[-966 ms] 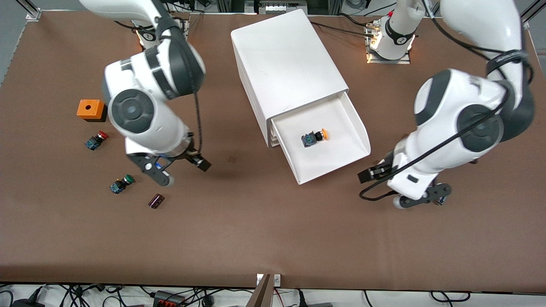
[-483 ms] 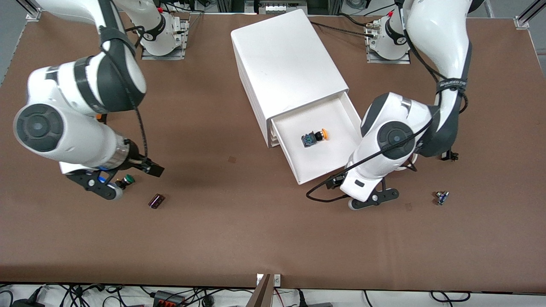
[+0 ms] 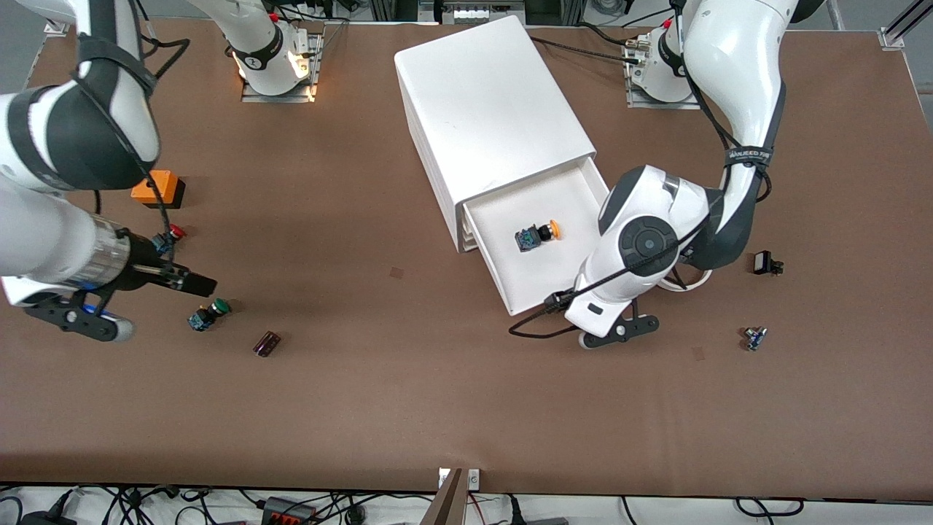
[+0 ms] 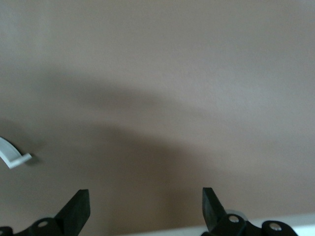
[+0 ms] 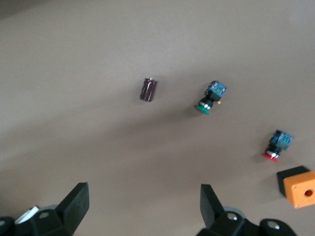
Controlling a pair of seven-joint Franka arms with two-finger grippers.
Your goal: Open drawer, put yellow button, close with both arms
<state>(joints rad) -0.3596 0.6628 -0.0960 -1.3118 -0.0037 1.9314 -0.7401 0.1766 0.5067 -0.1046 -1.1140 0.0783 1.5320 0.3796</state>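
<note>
Inside the pulled-out drawer (image 3: pixel 583 277) sits the yellow button (image 3: pixel 538 235) — both end effectors gape empty, left end effector (image 4: pixel 145 209) by its front, right end effector (image 5: pixel 142 206) over the table (image 3: pixel 437 394) — push squarely, evenly.

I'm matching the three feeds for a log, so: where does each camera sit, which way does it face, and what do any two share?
Front view: high across the table, facing both arms, the open drawer and yellow button.
Left wrist view: on the left arm, facing bare table; left gripper open.
Right wrist view: on the right arm, facing down; right gripper open.
Shared: green button shows in front and right wrist views.
</note>
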